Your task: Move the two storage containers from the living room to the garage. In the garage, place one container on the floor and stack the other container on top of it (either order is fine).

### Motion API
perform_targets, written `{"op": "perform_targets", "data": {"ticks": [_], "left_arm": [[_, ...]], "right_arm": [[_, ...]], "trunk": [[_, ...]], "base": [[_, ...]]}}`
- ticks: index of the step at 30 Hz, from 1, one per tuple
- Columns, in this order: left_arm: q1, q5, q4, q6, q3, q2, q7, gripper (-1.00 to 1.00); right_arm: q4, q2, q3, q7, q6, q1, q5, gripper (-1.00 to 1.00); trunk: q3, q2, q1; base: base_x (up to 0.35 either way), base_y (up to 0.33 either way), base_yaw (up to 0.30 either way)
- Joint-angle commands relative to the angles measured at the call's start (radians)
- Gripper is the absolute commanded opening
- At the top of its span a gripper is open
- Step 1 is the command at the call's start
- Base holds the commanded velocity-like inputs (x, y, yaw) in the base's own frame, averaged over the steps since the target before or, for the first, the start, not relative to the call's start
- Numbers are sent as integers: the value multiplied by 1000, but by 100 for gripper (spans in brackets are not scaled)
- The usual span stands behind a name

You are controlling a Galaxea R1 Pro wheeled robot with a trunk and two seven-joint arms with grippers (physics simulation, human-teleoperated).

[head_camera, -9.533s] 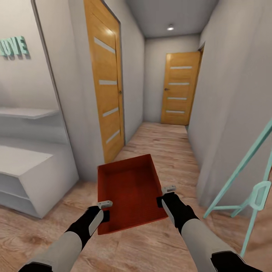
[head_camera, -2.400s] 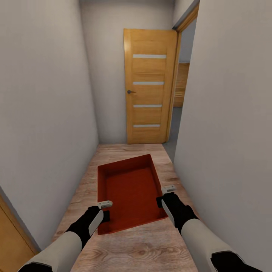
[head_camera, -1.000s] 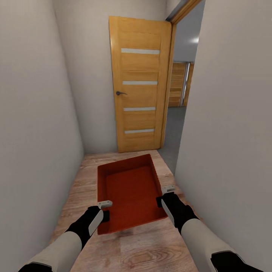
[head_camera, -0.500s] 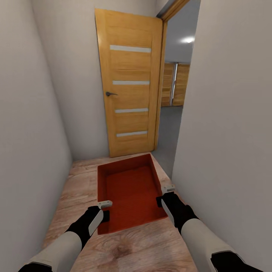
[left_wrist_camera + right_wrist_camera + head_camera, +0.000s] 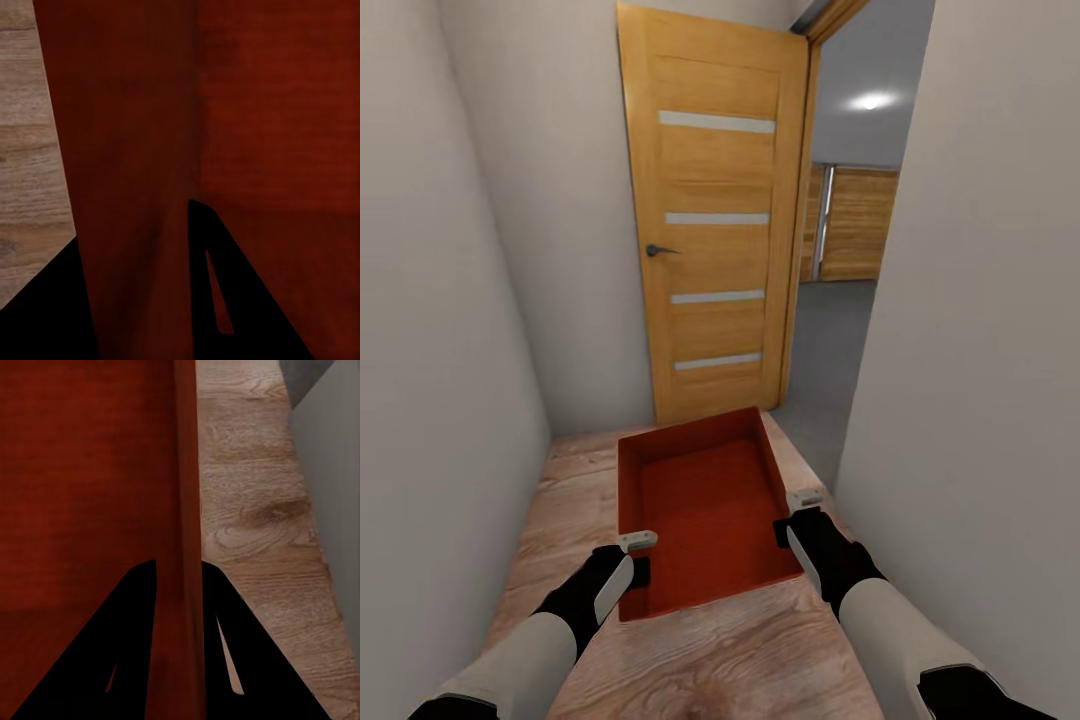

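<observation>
I hold one orange-red storage container point(image 5: 705, 505) level in front of me, above the light wood plank floor point(image 5: 570, 490) of a narrow corridor. My left gripper point(image 5: 638, 562) is shut on its left wall near the front corner. My right gripper point(image 5: 788, 520) is shut on its right wall. The left wrist view has the container wall point(image 5: 135, 187) running between the dark fingers point(image 5: 210, 292). In the right wrist view the wall point(image 5: 184, 547) is likewise pinched between the fingers point(image 5: 131, 645). The second container is out of view. Grey concrete floor point(image 5: 830, 350) lies beyond the open doorway.
An open wooden door point(image 5: 715, 215) with pale stripes stands ahead, swung against the end wall. The doorway to its right leads into a grey-floored room with a wooden panelled wall point(image 5: 855, 225). White walls close in on the left point(image 5: 430, 330) and right point(image 5: 980, 300).
The camera has rolled down the corridor and turned slightly right: door and doorway are nearer, more grey floor shows. Container and grippers keep their places in the view.
</observation>
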Motion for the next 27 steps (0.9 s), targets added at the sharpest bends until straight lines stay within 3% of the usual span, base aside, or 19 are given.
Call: {"op": "perform_targets", "data": {"ticks": [1, 16, 27], "left_arm": [[0, 1, 2, 3, 13, 0, 0, -100], [0, 1, 2, 3, 14, 0, 0, -100], [0, 1, 3, 3, 14, 0, 0, -100]], "right_arm": [[-6, 1, -6, 41, -20, -1, -68, -100], [-6, 1, -6, 40, -21, 0, -68, -100], [-6, 1, -6, 40, -21, -1, -68, -100]], "trunk": [[0, 0, 0], [0, 0, 0], [0, 0, 0]], "base": [[328, 172, 0], [328, 165, -13], [328, 160, -243]]}}
